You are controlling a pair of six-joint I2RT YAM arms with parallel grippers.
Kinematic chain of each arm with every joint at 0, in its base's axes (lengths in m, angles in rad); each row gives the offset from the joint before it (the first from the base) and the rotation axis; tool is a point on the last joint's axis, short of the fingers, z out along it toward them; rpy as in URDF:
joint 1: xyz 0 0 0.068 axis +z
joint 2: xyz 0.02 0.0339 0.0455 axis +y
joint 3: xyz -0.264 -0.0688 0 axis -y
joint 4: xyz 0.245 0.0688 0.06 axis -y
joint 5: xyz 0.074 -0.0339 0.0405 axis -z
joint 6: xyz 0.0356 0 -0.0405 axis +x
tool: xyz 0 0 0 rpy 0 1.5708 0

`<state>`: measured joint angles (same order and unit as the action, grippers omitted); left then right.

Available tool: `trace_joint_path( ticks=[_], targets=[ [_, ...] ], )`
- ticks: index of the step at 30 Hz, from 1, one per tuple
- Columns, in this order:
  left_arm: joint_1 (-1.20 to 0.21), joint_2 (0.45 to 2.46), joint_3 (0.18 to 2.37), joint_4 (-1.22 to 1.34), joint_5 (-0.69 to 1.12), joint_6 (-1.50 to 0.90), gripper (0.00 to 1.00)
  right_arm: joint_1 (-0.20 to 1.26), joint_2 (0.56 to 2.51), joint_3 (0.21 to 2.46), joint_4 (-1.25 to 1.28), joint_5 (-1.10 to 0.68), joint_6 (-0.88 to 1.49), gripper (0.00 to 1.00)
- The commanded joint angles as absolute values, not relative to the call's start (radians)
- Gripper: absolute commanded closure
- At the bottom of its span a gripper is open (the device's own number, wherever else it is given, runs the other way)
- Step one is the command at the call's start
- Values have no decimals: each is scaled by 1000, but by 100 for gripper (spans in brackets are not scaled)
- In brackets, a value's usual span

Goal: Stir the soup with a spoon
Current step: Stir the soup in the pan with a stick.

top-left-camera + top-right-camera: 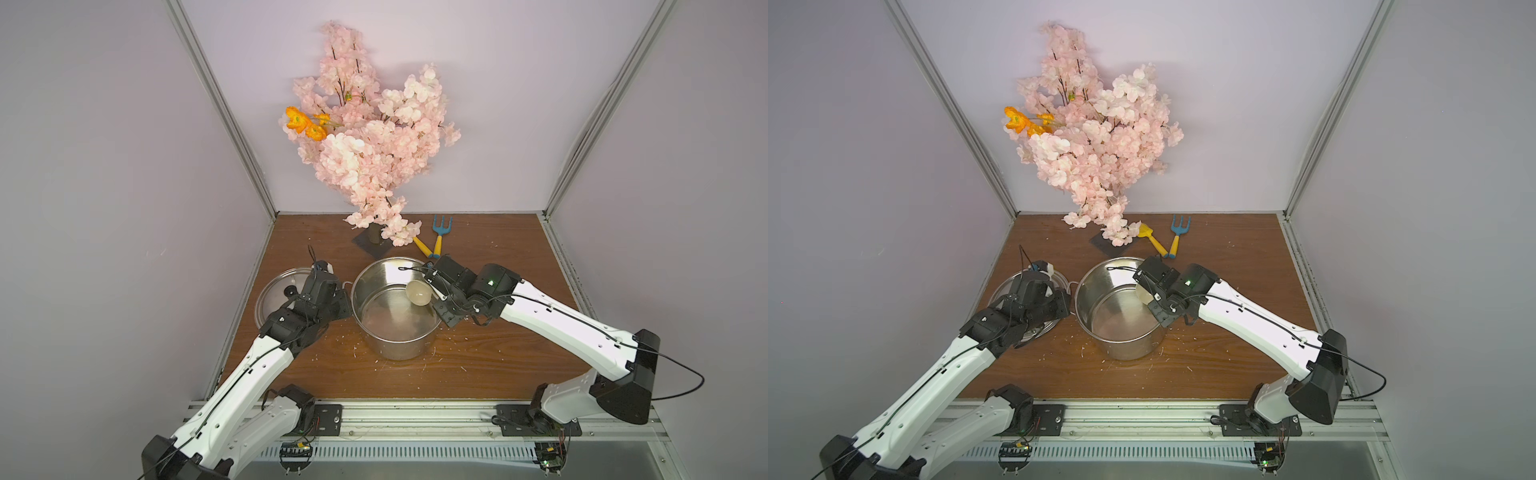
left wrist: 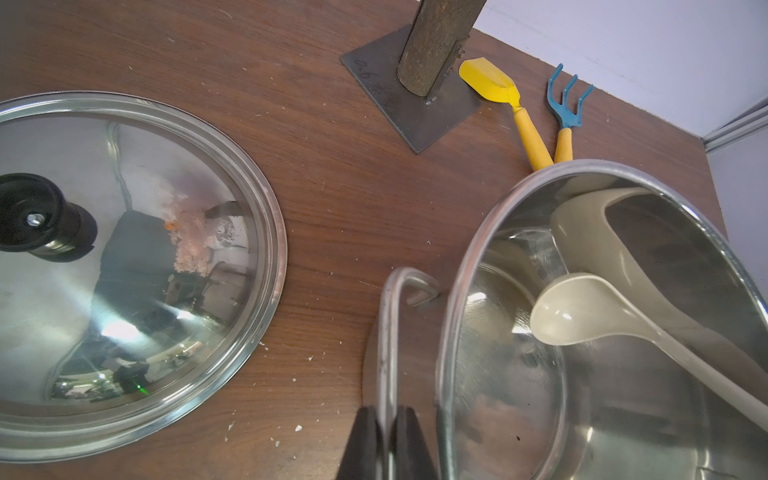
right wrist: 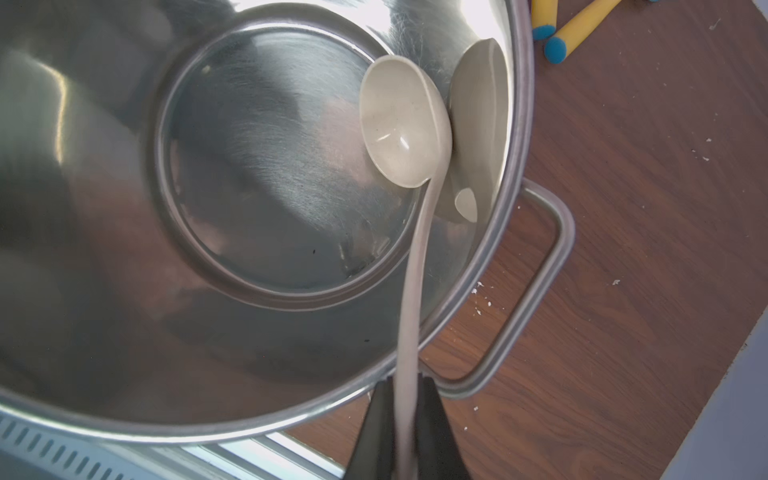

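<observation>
One pot (image 1: 395,349), one ladle (image 2: 569,311), one lid (image 2: 166,291), one fork (image 2: 566,106), one trowel (image 2: 494,85).

ladle (image 1: 418,293) in pot (image 1: 399,348), lid (image 1: 270,300) left of pot

A robotics lab booth is indicated by bare walls (image 1: 104,166), aluminium posts (image 1: 222,110) and robot arms (image 1: 561,324) bolted to a rail (image 1: 415,419).
</observation>
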<state>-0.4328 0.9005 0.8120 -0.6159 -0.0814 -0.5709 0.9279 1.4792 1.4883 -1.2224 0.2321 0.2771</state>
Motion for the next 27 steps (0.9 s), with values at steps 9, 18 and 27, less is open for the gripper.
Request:
trace_joint_path(
  ticks=[9, 18, 27],
  targets=[
    [-431, 934, 826, -655, -76, -557, 99, 1016, 1659, 1713, -1173, 129, 255, 100],
    [-431, 931, 834, -652, -80, -554, 99, 1083, 1514, 1527, -1190, 173, 308, 100],
    [-431, 915, 825, -650, -84, -550, 99, 961, 1424, 1449, -1203, 253, 298, 100]
  ],
)
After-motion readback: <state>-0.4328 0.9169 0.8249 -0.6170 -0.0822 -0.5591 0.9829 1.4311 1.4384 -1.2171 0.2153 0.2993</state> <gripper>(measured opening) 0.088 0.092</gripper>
